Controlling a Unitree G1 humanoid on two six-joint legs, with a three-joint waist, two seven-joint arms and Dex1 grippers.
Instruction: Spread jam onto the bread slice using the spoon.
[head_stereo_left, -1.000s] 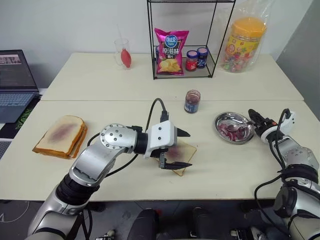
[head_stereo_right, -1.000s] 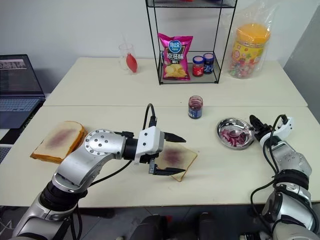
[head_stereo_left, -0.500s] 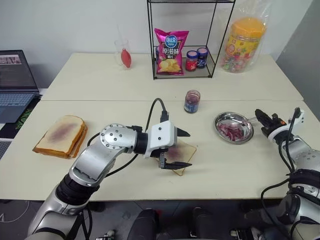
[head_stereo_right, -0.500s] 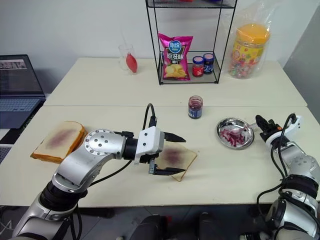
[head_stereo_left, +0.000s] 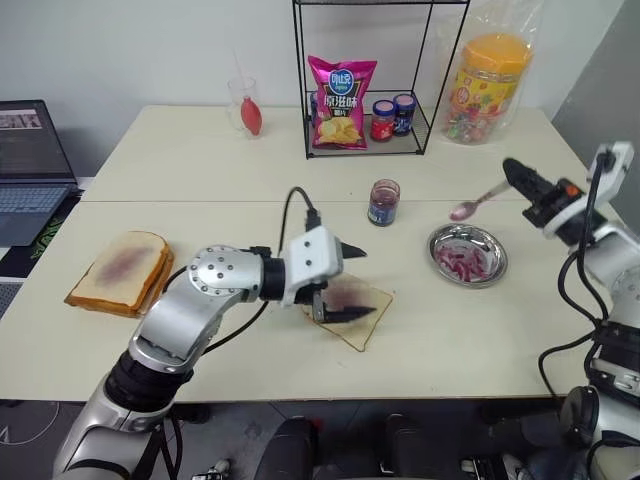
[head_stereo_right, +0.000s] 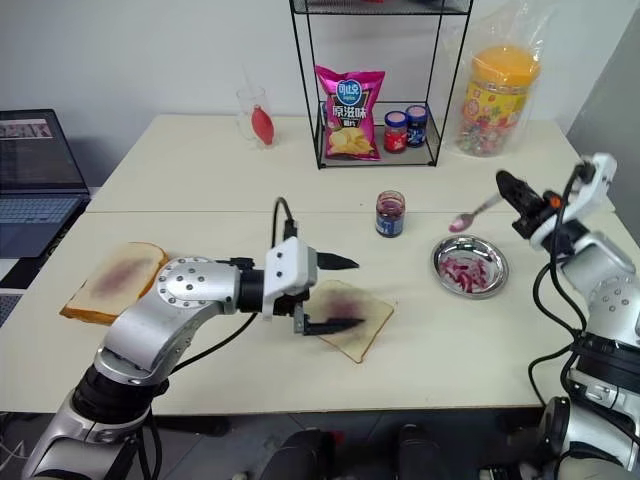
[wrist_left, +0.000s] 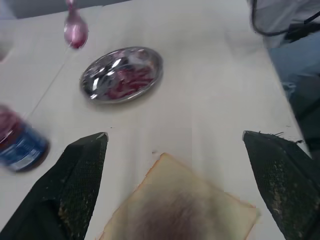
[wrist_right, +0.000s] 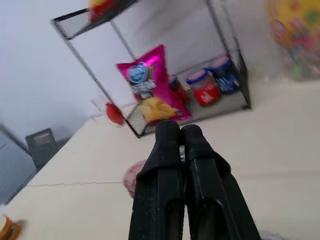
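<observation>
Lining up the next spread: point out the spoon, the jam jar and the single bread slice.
spoon (head_stereo_left: 465, 210), left eye view, on its smeared bowl.
jam jar (head_stereo_left: 384, 203), left eye view, on its glass side.
bread slice (head_stereo_right: 365, 324), right eye view, on its bare right part.

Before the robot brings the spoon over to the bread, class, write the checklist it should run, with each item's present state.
1. Right gripper shut on spoon: ok.
2. Spoon bowl carries jam: ok, it looks purple-smeared.
3. Spoon lifted clear of the metal dish: ok.
4. Left gripper open over bread slice: ok, though it may crowd the spoon's landing spot.
5. Jam jar upright, off to the side: ok.
6. Enough jam for a full spread: cannot tell.
</observation>
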